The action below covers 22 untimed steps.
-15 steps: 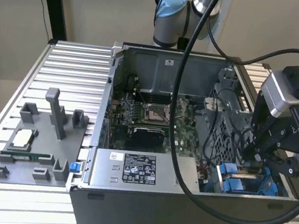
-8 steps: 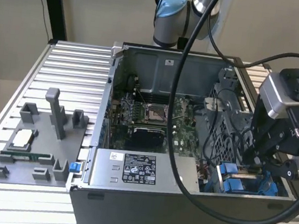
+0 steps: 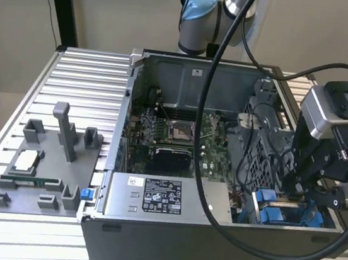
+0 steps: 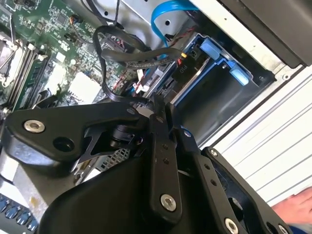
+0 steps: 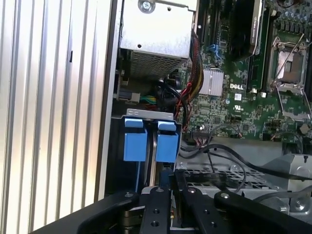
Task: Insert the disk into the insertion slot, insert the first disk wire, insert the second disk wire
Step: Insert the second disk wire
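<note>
Exterior view: I see gripper (image 3: pixel 299 186) low over insertion slot (image 3: pixel 284 213) at open computer case's (image 3: pixel 212 236) corner on exterior view's right, beside power-supply box (image 3: pixel 165 199).

Second wrist view: fingers (image 4: pixel 158 122) drawn narrow, nearly together, tips at black wire (image 4: pixel 122 53); can't tell if gripped. Bay (image 4: pixel 214 92) beyond, dark walls, blue tabs.

First wrist view: gripper (image 5: pixel 170 195) just above bay (image 5: pixel 148 141), two blue tabs upright. Disk: can't tell where from here.
</note>
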{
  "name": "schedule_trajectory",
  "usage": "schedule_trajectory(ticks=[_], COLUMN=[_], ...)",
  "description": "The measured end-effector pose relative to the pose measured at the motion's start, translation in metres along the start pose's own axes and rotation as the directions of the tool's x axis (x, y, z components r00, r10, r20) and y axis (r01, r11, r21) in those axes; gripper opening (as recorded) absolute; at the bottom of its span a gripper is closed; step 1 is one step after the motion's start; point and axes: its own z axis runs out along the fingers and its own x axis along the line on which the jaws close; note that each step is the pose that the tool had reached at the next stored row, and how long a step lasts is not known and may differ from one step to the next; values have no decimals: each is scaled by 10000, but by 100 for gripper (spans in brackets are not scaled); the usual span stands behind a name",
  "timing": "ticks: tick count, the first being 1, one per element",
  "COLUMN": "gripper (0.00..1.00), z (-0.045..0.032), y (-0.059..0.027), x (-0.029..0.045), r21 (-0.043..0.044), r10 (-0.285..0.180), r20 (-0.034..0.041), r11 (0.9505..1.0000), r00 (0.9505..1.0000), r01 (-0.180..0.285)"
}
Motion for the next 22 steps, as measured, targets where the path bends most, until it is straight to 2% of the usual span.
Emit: schedule_trajectory(ticks=[4,6,8,13,14,18,22], gripper=[0,0,0,0,0,0,0], z=[21,24,30,47,50,52,67], y=[-4,-7,-7,-9,-9,-9,-10], x=[-1,-1,-1,-2,-4,-4,-12], r21=[28,92,203,553,592,599,667], r10=[0,-12,-30,-81,-85,-83,-92], r20=[2,0,-5,-35,-47,-55,-62], r11=[10000,10000,9998,9984,9982,9982,9977], r00=[10000,10000,10000,10000,10000,10000,9999], r01=[0,12,30,83,88,87,96])
